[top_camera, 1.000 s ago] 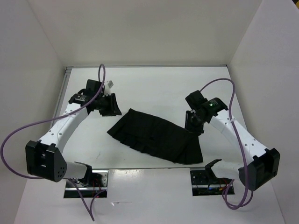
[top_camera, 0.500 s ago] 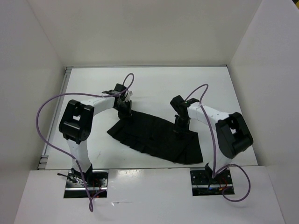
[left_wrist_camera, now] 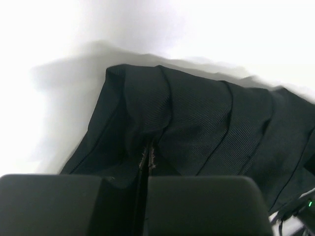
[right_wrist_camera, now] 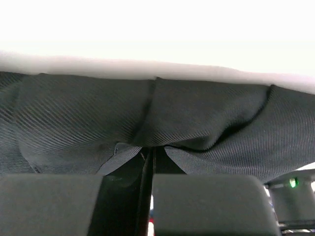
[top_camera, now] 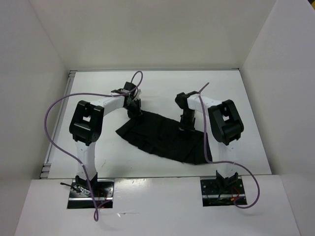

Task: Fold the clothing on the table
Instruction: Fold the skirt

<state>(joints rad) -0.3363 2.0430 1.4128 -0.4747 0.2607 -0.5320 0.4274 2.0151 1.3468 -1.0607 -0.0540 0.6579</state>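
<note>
A soft, matte black pleated fabric garment lay spread across the middle of the flat white bench, slanting from the left arm's side down toward the right, as two robot arms bent over its far edge. The left end effector was pressed together on the cloth near the garment's far left corner, with a small pucker of ribbed fabric drawn into the seam between its fingers. The right end effector pinched the far hem further right in the same way, folds radiating from the bite. The cloth appeared light and thoroughly limp, likely to sag and drape between the two holds rather than keep any shape. Its fine ridges seemed to offer enough texture to resist slipping. The pleats looked prone to bunching if the two holds were carried unevenly. Judged from here, the hem and corners were the sensible places to take it, since a pinch in the middle would probably lift only a peak of fabric.
</note>
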